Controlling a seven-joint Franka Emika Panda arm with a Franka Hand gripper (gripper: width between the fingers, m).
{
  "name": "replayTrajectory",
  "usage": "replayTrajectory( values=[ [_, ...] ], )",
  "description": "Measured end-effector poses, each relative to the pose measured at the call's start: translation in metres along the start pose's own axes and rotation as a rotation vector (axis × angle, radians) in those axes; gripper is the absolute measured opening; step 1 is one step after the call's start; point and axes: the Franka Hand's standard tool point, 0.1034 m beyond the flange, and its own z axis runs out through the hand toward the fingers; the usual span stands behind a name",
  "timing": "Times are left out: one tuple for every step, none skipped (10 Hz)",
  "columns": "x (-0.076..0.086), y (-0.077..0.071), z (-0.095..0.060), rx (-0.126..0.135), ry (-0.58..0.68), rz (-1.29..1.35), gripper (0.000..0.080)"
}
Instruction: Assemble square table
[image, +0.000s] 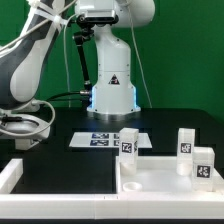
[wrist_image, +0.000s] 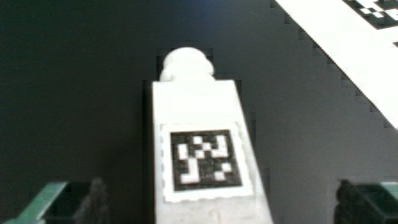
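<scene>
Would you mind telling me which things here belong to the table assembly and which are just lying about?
Belongs to the job:
- square tabletop slab
- four white legs visible

Just lying about:
- marker board
- white border bars
- cables beside the robot base

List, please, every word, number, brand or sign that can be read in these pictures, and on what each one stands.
Words, numbers, brands: none readable.
Robot base: a black triangular sign, too small to read.
Leg: a black-and-white square tag, a pattern only.
Marker board: similar tags, no text.
</scene>
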Motion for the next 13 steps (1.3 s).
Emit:
replayTrajectory(
  values=[
    [0.000,0.000,0.000,0.000,0.000,0.000,0.0393],
    [0.000,0.000,0.000,0.000,0.000,0.000,0.0393],
    [0.000,0.000,0.000,0.000,0.000,0.000,0.0287],
    [0.000,0.000,0.000,0.000,0.000,0.000,0.0287],
    [0.000,0.000,0.000,0.000,0.000,0.000,0.0287],
    [0.000,0.000,0.000,0.000,0.000,0.000,0.0288],
    [0.000,0.000,0.000,0.000,0.000,0.000,0.0288],
    [0.000,0.000,0.000,0.000,0.000,0.000,0.0288],
    [-0.003,-0.002,-0.003,-0.001,-0.008,-0.003,0.0288],
    [-0.015,-0.017,-0.021,-0.011,-0.024,-0.027,0.0288],
    [-0.027,-0.033,-0.040,-0.004,-0.032,-0.049,0.0288],
    [-0.040,-0.047,-0.062,0.004,-0.034,-0.071,0.0290],
    [-0.050,-0.054,-0.078,0.006,-0.009,-0.084,0.0290]
  ],
)
